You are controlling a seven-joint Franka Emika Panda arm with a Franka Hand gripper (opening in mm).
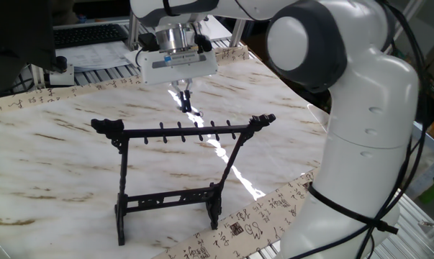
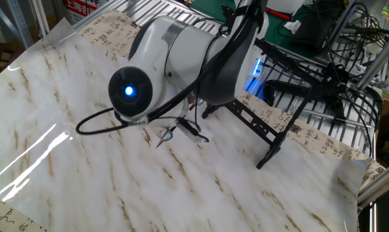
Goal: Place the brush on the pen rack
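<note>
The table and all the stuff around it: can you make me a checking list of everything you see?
Surface: marble-look table, bright glare streak; paper strips with writing along its edges.
Pen rack: black, upright, nothing hanging on its pegs.
Brush: none seen.
Clutter: nothing seen on the table.
Claw: pointing down, shut, no brush seen in it.
Cables: black cable loops beside the robot arm and down the robot's base.
Surroundings: keyboard behind the table; metal slatted frame; tangled wires and gear past the rack.
</note>
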